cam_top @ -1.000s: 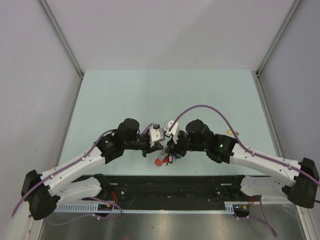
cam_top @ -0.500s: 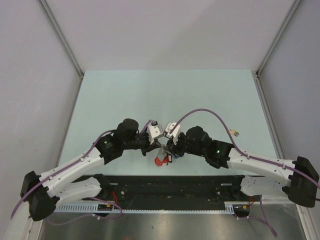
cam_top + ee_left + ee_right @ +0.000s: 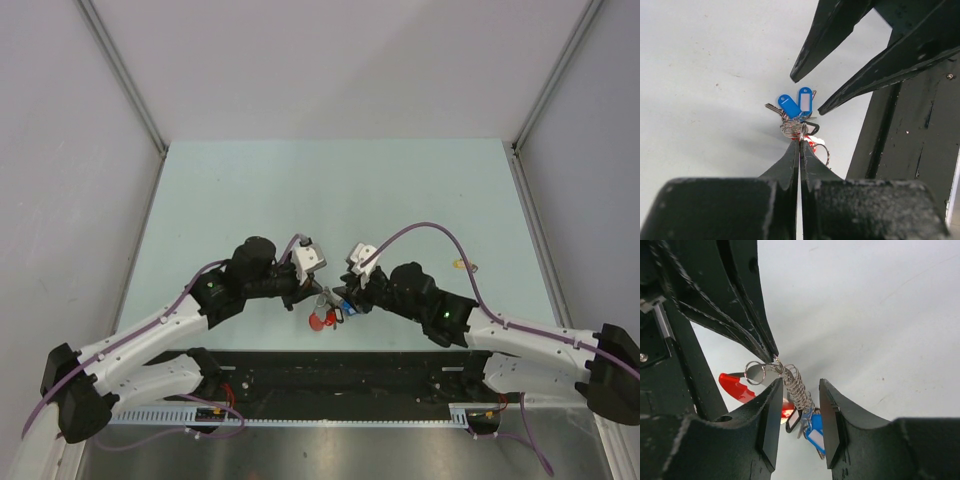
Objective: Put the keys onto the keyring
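Note:
My left gripper [image 3: 800, 142] is shut on the keyring [image 3: 794, 128], pinching its wire coil at the fingertips well above the table. Two blue-headed keys [image 3: 797, 103] hang from the coil's far end. The red end piece [image 3: 735, 387] and a small ring [image 3: 755, 372] show beside the left fingers [image 3: 747, 335]. My right gripper [image 3: 800, 385] is open, one jaw on each side of the coil [image 3: 799, 390], with a gap on the right side. In the top view both grippers meet over the red piece [image 3: 320, 321]. A small yellow-headed key [image 3: 465, 265] lies apart to the right.
The black base rail [image 3: 340, 375] runs just behind the grippers at the table's near edge. The pale green table [image 3: 330, 190] stretches away from the arms, bounded by grey walls on the left and right.
The right wrist has drawn a little to the right and lower, and its jaws have narrowed slightly. The left gripper has stayed shut on the keyring, almost still.

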Robot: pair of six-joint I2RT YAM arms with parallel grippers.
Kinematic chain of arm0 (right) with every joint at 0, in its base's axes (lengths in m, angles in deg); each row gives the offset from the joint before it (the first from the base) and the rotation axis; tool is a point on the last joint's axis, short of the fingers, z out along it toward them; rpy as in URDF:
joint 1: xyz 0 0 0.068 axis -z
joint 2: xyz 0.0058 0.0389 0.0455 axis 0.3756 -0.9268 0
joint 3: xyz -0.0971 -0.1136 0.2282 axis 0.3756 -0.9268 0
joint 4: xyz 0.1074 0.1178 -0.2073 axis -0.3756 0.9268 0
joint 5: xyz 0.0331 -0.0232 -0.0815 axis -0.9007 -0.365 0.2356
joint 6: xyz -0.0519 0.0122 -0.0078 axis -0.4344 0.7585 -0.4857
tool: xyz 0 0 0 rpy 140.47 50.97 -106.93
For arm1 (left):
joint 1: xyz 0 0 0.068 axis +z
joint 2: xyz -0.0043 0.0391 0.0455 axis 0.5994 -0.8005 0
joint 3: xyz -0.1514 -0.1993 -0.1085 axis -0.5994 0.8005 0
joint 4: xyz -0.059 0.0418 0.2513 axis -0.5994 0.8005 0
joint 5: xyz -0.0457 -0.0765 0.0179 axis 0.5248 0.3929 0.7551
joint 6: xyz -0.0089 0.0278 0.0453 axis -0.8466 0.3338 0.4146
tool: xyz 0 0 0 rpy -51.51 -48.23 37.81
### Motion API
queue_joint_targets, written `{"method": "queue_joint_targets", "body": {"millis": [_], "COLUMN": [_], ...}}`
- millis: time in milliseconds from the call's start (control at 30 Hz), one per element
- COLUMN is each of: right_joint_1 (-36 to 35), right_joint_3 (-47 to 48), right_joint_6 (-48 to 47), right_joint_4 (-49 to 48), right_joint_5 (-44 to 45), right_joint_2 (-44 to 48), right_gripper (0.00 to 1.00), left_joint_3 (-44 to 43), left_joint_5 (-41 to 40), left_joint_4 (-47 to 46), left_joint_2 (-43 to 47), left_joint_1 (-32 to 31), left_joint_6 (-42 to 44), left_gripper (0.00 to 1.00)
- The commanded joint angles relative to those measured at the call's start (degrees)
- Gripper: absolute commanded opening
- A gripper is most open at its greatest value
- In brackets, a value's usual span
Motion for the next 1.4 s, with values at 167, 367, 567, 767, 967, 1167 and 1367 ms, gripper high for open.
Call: {"method": "queue_joint_targets", "body": {"millis": [167, 367, 567, 767, 967, 1167, 1367], "right_joint_1": [-3.7, -4.6, -4.7, -4.7, -4.8, -5.3, -5.9], "right_joint_3": [-1.0, -1.0, -1.4, -1.7, -1.9, -1.9, -2.9], "right_joint_6": [-1.3, -2.6, -2.9, -3.0, -2.9, -3.4, -4.0], "right_joint_4": [-8.7, -9.4, -12.4, -14.7, -15.6, -16.4, -19.0], "right_joint_5": [5.2, 8.7, 10.1, 10.4, 8.9, 9.7, 10.6], "right_joint_2": [1.1, -0.4, -2.8, -3.4, -4.6, -5.6, -7.3], "right_gripper": [0.4, 0.39, 0.37, 0.34, 0.34, 0.34, 0.34], "left_joint_3": [-2.6, -2.6, -2.8, -2.8, -2.6, -2.6, -2.4], "left_joint_5": [0.2, 0.5, 1.6, 2.1, 2.4, 2.6, 3.2], "left_joint_4": [-3.6, -3.9, -4.1, -4.2, -4.9, -5.4, -6.2], "left_joint_2": [1.1, 1.1, 1.1, 1.1, 1.3, 1.2, 1.7], "left_joint_1": [0.8, 1.0, 1.3, 1.3, 1.3, 1.8, 2.3], "left_joint_6": [-4.2, -5.2, -6.1, -6.7, -7.7, -8.5, -10.3], "left_gripper": [0.0, 0.0, 0.0, 0.0, 0.0, 0.0, 0.0]}}
